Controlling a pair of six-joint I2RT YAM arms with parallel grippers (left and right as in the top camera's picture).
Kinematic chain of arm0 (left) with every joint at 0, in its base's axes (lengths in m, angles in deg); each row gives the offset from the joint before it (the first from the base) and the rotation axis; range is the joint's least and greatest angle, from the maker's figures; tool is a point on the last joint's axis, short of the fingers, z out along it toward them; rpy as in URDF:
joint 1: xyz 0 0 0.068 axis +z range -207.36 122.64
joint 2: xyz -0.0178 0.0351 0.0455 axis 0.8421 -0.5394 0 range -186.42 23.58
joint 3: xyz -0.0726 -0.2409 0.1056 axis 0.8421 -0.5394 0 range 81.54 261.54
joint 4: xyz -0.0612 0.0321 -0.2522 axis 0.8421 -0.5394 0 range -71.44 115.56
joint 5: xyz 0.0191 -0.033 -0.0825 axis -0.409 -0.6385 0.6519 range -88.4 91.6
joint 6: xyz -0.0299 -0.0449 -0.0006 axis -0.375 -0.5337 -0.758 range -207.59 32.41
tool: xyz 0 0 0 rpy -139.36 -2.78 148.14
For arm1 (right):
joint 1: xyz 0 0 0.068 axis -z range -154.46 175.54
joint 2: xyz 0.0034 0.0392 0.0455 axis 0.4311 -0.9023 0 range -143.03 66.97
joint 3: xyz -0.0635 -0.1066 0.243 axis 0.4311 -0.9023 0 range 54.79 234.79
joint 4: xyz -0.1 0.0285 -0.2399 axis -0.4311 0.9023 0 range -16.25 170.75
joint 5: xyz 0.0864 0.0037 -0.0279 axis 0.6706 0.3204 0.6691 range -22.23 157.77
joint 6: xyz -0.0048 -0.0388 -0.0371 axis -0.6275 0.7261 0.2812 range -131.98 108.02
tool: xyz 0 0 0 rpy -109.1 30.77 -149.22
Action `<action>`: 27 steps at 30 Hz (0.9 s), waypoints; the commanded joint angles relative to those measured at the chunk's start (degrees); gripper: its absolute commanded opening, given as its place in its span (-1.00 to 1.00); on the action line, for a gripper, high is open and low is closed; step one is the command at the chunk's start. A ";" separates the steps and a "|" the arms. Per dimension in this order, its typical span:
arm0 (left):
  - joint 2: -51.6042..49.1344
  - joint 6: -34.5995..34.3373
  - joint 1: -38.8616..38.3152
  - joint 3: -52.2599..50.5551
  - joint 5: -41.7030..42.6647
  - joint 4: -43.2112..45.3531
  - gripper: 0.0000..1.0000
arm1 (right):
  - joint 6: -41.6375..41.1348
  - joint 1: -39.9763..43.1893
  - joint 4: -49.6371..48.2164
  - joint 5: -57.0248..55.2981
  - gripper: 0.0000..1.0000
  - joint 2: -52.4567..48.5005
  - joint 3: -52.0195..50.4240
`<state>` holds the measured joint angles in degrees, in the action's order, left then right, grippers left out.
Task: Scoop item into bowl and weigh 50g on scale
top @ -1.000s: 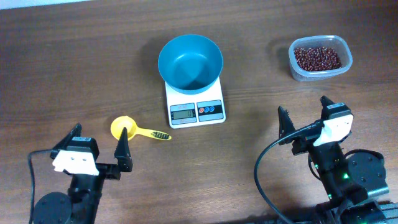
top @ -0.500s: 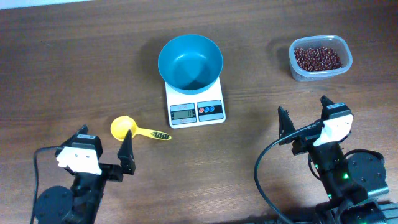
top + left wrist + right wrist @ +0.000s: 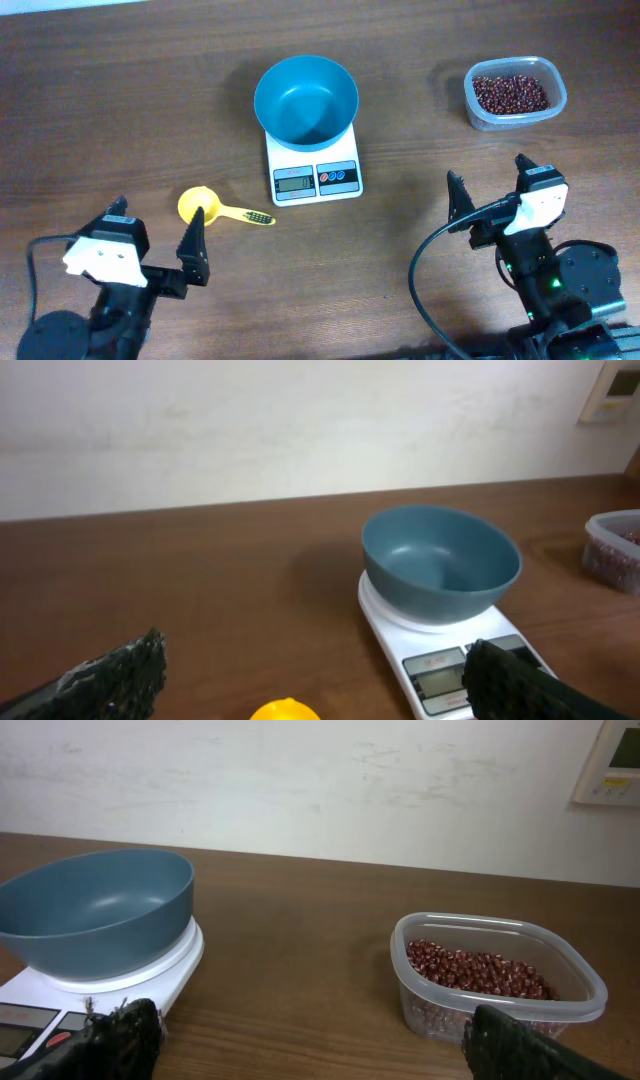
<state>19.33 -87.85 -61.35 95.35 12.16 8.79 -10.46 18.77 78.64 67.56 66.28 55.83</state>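
The blue bowl (image 3: 306,98) sits empty on the white scale (image 3: 314,170) at the table's middle back; both show in the left wrist view (image 3: 440,565) and the right wrist view (image 3: 95,910). The dark red-brown beans (image 3: 510,94) fill a clear tub (image 3: 552,85) at the back right, also in the right wrist view (image 3: 478,975). A yellow scoop (image 3: 198,206) lies front left of the scale. My left gripper (image 3: 155,240) is open and empty just in front of the scoop. My right gripper (image 3: 490,185) is open and empty, in front of the tub.
Brown wooden table (image 3: 120,100) all round. A pale wall (image 3: 300,430) stands behind the table's far edge. Black cables (image 3: 425,290) loop beside the right arm's base.
My left arm has drawn back toward the front left, away from the scoop. The right arm, bowl, scale, scoop and tub have not moved.
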 commanded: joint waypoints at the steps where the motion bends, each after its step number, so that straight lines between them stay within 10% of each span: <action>1: -0.09 -0.57 0.35 4.04 0.81 -1.81 0.98 | -0.24 -0.35 0.15 -0.33 0.97 0.37 -0.50; 27: -0.09 -0.57 0.35 14.08 0.83 -12.63 0.98 | -0.24 -0.35 0.15 -0.33 0.97 0.37 -0.50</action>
<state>19.35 -87.82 -61.35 107.76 12.19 -2.86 -10.49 18.77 78.64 67.58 66.28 55.83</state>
